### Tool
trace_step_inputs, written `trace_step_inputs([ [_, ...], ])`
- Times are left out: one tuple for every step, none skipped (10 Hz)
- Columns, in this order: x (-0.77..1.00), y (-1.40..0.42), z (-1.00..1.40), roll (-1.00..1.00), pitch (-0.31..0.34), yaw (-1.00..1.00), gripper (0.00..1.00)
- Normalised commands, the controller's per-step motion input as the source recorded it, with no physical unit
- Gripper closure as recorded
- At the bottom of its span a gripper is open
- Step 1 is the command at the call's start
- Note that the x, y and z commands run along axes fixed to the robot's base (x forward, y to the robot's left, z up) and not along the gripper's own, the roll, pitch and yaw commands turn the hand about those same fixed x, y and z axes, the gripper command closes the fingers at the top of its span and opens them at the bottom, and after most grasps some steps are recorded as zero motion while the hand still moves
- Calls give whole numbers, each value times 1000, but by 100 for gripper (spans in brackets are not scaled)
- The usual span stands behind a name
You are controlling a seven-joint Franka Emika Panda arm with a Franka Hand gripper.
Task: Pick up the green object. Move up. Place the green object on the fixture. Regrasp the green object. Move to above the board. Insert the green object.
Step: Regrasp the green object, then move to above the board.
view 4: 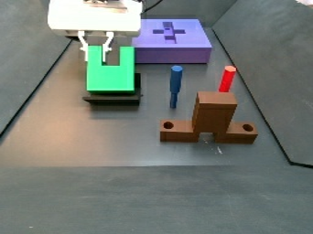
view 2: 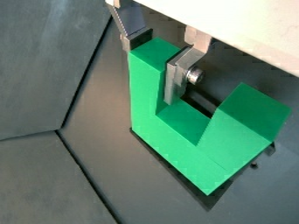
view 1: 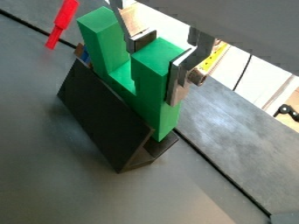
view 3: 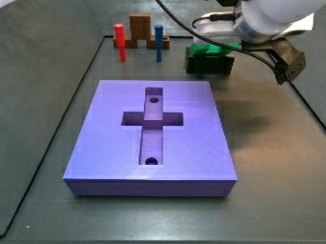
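The green object (view 1: 117, 61) is a bright green U-shaped piece standing with its prongs up on the dark fixture (view 1: 100, 114). In both wrist views my gripper (view 1: 158, 70) (view 2: 155, 66) straddles one prong, with a finger plate flush on each side of it, shut on it. In a side view the green object (view 4: 110, 71) sits on the fixture (view 4: 113, 95) with the gripper (view 4: 95, 46) over its left prong. The lavender board (view 3: 114, 143) (view 4: 196, 41) with its cross-shaped recess lies apart from the fixture (view 3: 211, 65), and it also shows behind the gripper.
A red peg (view 4: 228, 80), a blue peg (view 4: 177, 84) and an orange-brown upright block (view 4: 210, 119) stand on the dark floor beside the fixture. The red peg (view 1: 59, 26) shows past the green piece in a wrist view. Cables hang from the arm (view 3: 274, 52).
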Motion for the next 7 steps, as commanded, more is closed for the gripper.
trace_step_inputs([
  [0, 0, 0, 0, 0, 0, 100],
  [0, 0, 0, 0, 0, 0, 100],
  [0, 0, 0, 0, 0, 0, 100],
  [0, 0, 0, 0, 0, 0, 100],
  [0, 0, 0, 0, 0, 0, 100],
  [0, 0, 1400, 0, 0, 0, 100],
  [-2, 6, 1400, -35, -11, -51, 100],
])
